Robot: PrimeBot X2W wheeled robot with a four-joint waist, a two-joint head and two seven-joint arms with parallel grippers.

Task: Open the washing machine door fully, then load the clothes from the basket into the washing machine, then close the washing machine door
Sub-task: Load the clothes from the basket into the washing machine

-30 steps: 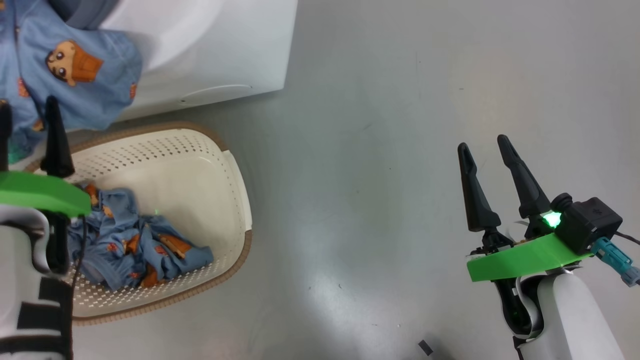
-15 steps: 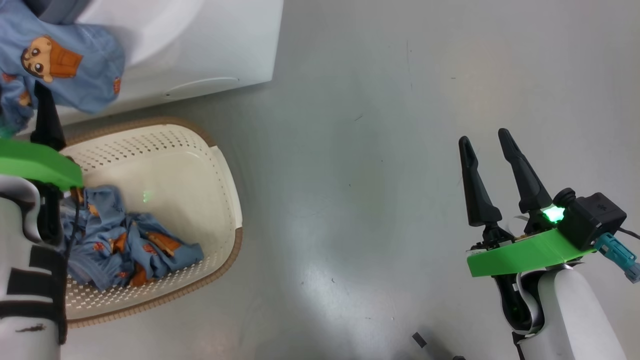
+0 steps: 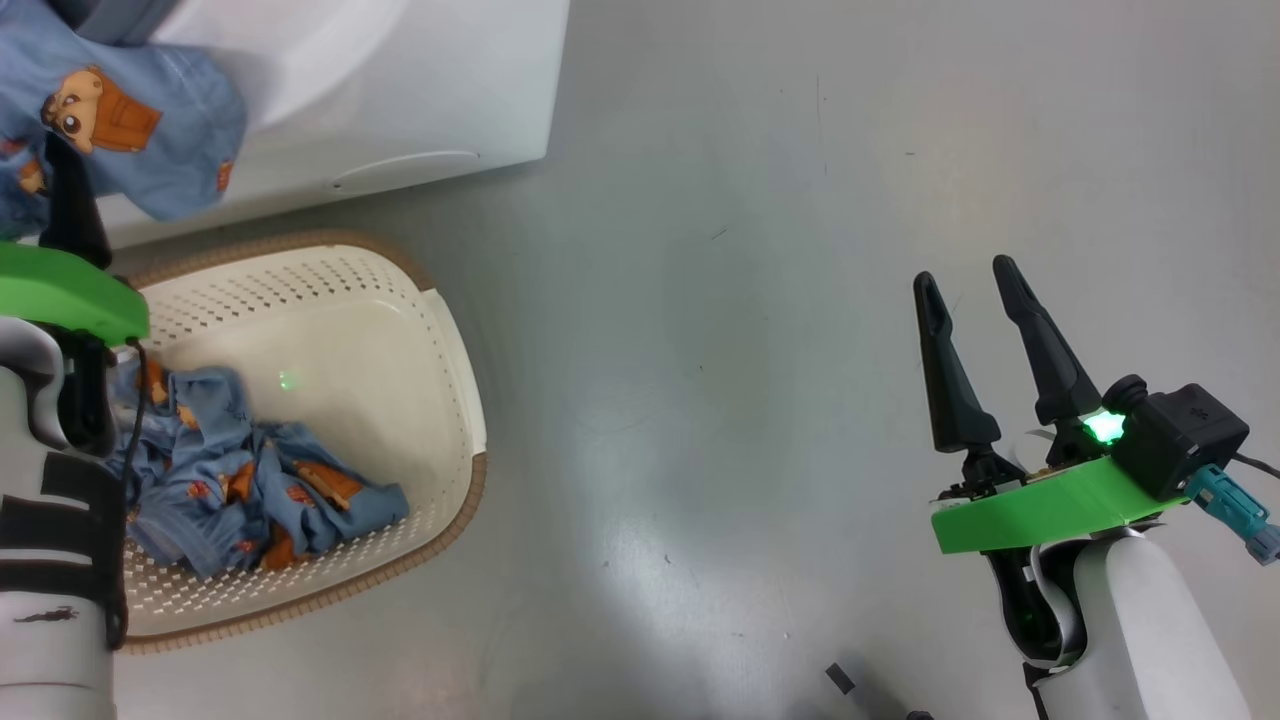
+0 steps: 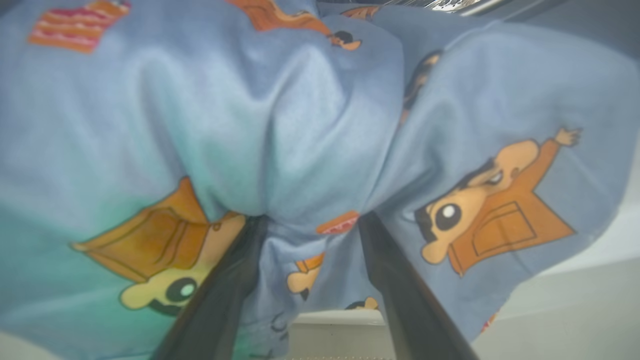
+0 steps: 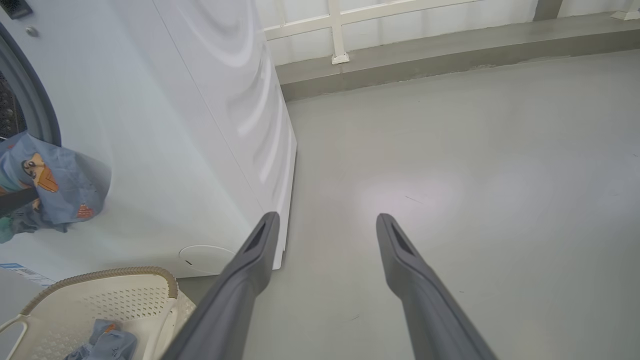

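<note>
My left gripper (image 4: 310,220) is closing on one bundle of the clothes (image 4: 300,125), light blue fabric with orange cartoon figures, bunched between its two dark fingers. In the head view this bundle (image 3: 130,110) hangs at the upper left against the white washing machine (image 3: 400,90), above the basket (image 3: 450,400). A second bundle (image 3: 250,490) lies in the basket's near left part. The right wrist view shows the first bundle (image 5: 50,185) at the grey gasket (image 5: 30,100). My right gripper (image 3: 970,290) stands open over bare floor, far to the right. The washing machine door is out of view.
Grey floor (image 3: 750,300) stretches between the basket and my right arm. The machine's white side panel (image 5: 225,125) ends at a corner just ahead of my right fingers. A low grey kerb with a white railing (image 5: 400,45) runs along the back.
My left arm has moved towards the machine's opening. The head camera shifted slightly. The right gripper has barely moved.
</note>
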